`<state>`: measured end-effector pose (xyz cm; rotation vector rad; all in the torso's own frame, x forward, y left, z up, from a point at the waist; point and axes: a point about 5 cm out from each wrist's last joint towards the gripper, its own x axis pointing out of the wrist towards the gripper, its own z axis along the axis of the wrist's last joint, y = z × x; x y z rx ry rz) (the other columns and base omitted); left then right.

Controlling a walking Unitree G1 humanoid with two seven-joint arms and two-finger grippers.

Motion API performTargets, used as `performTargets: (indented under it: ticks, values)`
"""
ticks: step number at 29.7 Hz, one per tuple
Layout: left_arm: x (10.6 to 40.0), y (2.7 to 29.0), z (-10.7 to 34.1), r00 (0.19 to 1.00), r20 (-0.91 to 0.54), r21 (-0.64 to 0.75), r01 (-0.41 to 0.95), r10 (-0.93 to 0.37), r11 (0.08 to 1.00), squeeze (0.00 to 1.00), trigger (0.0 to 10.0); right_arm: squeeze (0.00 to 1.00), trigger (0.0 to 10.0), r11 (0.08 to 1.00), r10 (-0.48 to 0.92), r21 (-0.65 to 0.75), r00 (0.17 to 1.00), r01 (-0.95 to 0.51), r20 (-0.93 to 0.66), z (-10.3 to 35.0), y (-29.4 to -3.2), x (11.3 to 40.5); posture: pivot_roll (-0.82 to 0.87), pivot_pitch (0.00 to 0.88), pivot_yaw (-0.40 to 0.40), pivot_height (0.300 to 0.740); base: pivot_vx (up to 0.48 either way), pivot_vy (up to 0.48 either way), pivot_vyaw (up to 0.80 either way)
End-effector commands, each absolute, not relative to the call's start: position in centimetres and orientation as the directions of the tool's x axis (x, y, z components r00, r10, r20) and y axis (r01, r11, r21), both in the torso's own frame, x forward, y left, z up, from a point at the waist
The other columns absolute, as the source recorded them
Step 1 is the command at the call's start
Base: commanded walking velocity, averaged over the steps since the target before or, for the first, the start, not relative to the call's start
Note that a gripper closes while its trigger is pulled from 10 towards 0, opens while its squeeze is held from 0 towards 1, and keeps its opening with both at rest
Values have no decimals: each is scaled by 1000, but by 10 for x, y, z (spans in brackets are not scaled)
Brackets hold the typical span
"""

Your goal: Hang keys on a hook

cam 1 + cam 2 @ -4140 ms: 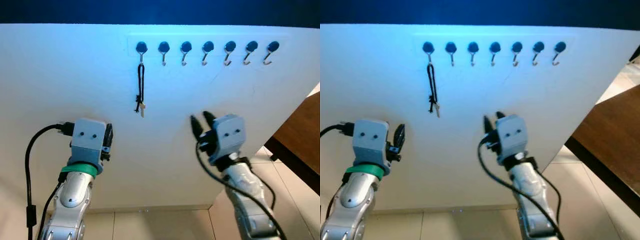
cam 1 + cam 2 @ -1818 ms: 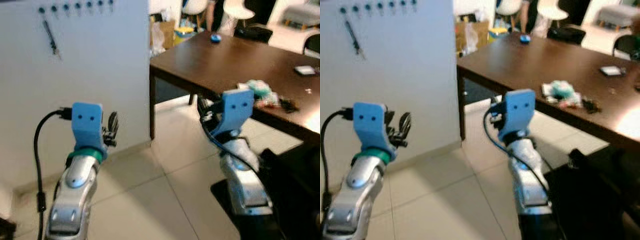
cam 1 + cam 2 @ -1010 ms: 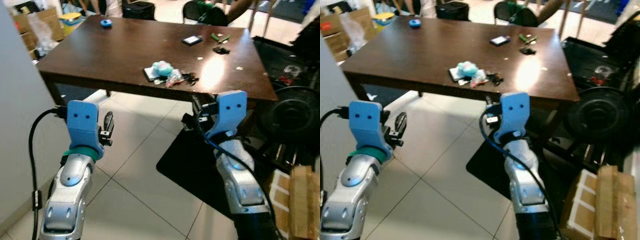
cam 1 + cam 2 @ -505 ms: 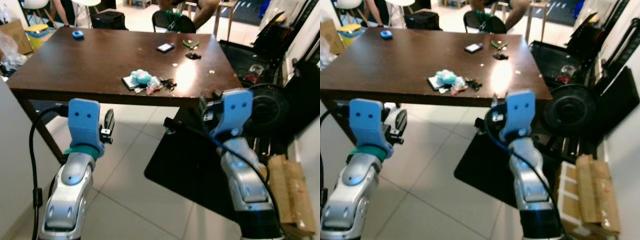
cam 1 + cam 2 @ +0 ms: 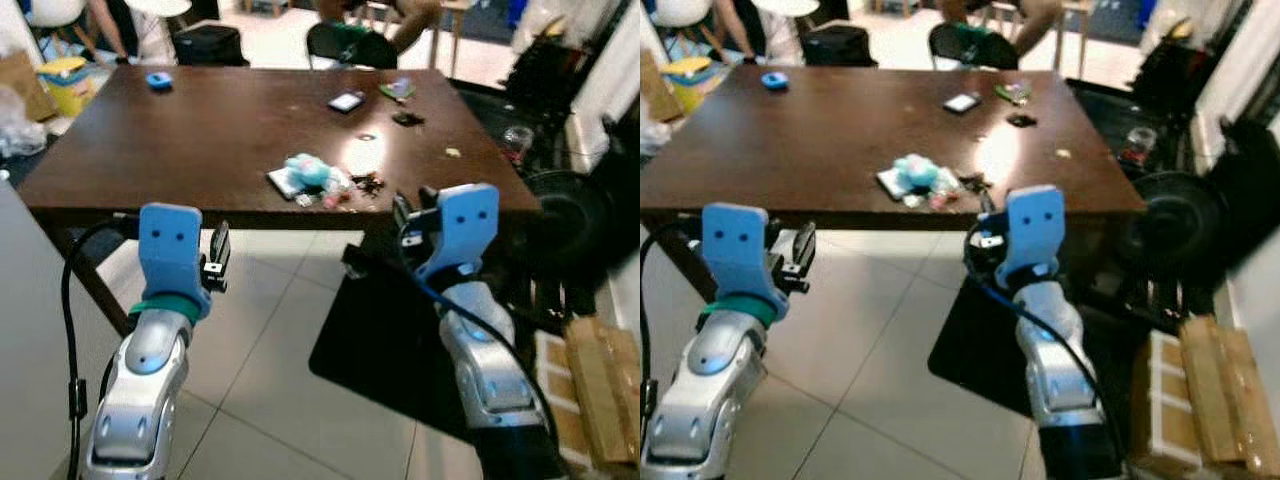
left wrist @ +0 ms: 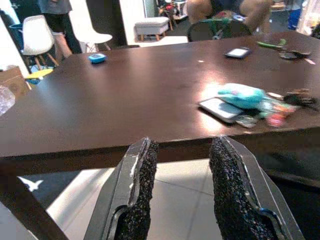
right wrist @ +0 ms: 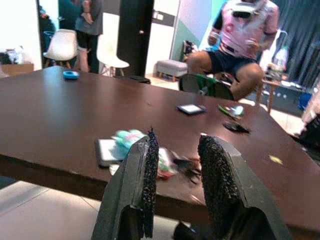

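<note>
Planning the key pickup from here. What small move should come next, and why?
Probably step closer to the table and bring the right tool over its edge. Both tools are open and empty, short of the table, and the dark keys lie in the clutter by the near edge.

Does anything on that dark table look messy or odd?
Mostly tidy. Near the dark brown wooden table's front edge, a turquoise soft thing, a flat phone-like slab and small dark bits lie heaped together. Both end effectors hover empty before it.
</note>
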<state>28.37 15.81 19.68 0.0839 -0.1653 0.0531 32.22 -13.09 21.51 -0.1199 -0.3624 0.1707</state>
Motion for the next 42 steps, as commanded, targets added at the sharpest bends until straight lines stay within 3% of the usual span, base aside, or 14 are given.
performTargets:
  ticks: [1, 35, 42]
  values:
    - [283, 160, 193, 986, 154, 85, -70, 56, 994, 0, 10000, 0, 10000, 979, 190, -131, 927, -155, 323, 210, -129, 321, -92, 0, 67, 740, 398, 266, -800]
    - [284, 151, 192, 987, 158, 110, -6, -12, 994, 0, 10000, 0, 10000, 973, 199, -179, 921, -146, 335, 210, -130, 320, -96, 0, 76, 740, 34, 25, -62]
    - [284, 151, 193, 985, 173, 110, -6, -13, 994, 0, 10000, 0, 10000, 975, 199, -164, 924, -152, 326, 209, -130, 320, -95, 0, 74, 740, 385, 0, -163]
